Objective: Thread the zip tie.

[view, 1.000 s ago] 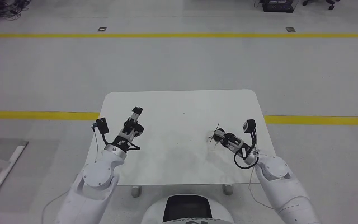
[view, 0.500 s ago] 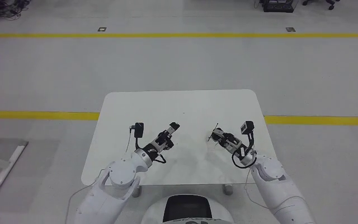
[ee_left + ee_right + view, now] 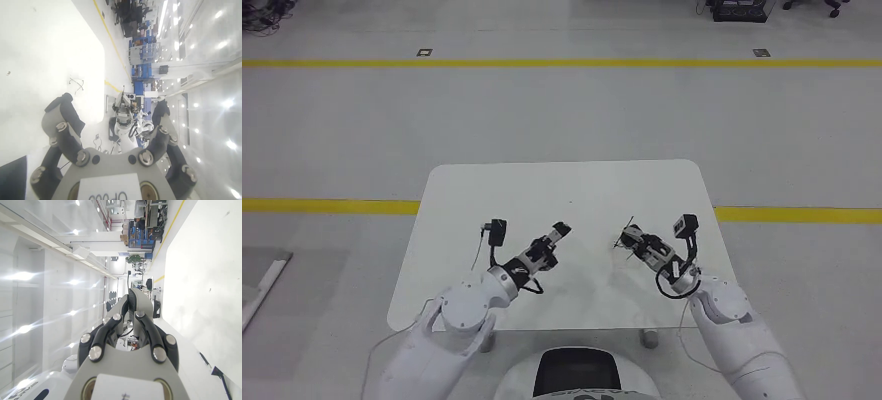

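Thin black zip tie (image 3: 129,279) gripped by right pincer (image 3: 130,294)
It juts out straight; left pincer (image 3: 114,102), released and empty, hangs near it.

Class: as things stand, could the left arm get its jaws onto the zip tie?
Probably yes: the left arm holds its jaws open, aimed at the zip tie, whose free end sticks out of the shut jaws of the right arm. Nothing visible blocks the gap.
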Motion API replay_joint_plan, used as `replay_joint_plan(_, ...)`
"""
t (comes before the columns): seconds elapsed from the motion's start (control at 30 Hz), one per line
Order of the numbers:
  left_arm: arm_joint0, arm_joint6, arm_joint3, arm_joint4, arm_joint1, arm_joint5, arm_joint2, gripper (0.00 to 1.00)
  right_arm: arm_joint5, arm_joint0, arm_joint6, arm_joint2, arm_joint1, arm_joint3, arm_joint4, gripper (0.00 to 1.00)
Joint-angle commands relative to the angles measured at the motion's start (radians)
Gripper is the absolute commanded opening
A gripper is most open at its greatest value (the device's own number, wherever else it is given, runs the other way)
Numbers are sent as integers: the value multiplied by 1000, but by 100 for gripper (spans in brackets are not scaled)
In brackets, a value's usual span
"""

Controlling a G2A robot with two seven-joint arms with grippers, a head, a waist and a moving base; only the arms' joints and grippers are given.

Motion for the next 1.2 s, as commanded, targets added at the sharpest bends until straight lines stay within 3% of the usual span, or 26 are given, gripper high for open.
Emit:
replay_joint_plan(0.0,-29,-45,11,12,-2,29,36,100,0,-10,-2,12,-3,-17,-5,0)
replay_joint_plan(0.17,-101,-106,50,21,-13,82,131,100,0,-23,6,29,-17,-33,-7,0)
replay_joint_plan(0.27,-137,-93,72,38,-20,109,170,100,0,-14,20,26,-28,-17,-10,0)
replay_joint_plan(0.53,-140,-80,72,45,-21,108,173,100,0,-14,20,26,-28,-17,-10,0)
replay_joint_plan(0.63,-139,-80,84,8,-23,83,176,100,0,-15,-4,16,-30,-22,-11,0)
replay_joint_plan(0.7,-144,-101,104,-69,-27,48,173,100,0,-13,-4,10,-31,-20,3,0)
replay_joint_plan(0.9,-184,-147,177,-204,-38,-41,189,100,0,2,47,-2,-39,20,61,0)
replay_joint_plan(1.17,-191,-150,187,-205,-39,-47,193,100,0,7,53,-2,-39,25,59,0)
